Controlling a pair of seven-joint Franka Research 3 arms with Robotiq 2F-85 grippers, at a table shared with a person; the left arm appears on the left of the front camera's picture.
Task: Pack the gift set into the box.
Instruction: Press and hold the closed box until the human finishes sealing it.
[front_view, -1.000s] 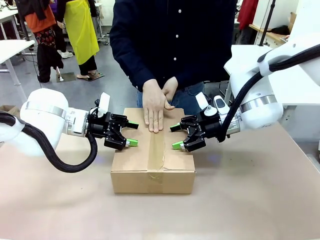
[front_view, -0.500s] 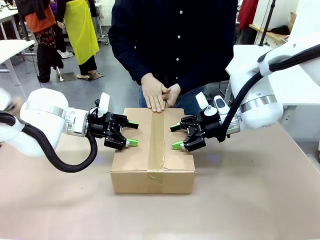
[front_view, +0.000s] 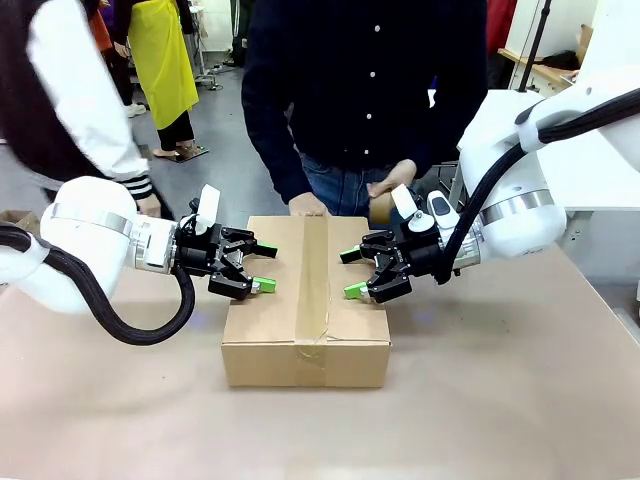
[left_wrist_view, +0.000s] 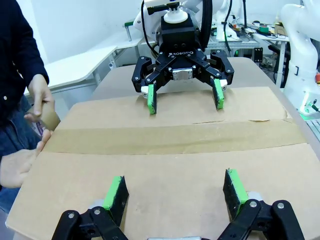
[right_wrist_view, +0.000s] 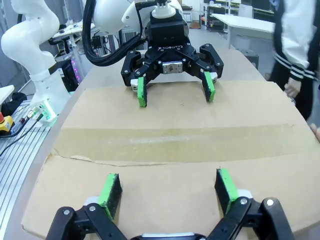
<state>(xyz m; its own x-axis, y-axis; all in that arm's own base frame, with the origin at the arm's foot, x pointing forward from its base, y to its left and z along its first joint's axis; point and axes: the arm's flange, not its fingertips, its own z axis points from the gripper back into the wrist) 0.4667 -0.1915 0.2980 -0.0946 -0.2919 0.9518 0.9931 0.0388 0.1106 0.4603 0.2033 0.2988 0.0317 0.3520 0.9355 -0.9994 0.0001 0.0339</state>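
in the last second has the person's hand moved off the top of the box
Yes. The person's hand has pulled back from the tape strip to the far edge of the box, which stayed put.

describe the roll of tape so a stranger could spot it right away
Start at the closed brown box in the table's middle, then look just past its far right corner. There the person's hand holds a small brown tape roll, the only round thing near the box.

You see a plain brown box with a darker tan tape strip, black grippers with green pads, white arms, and a navy shirt.
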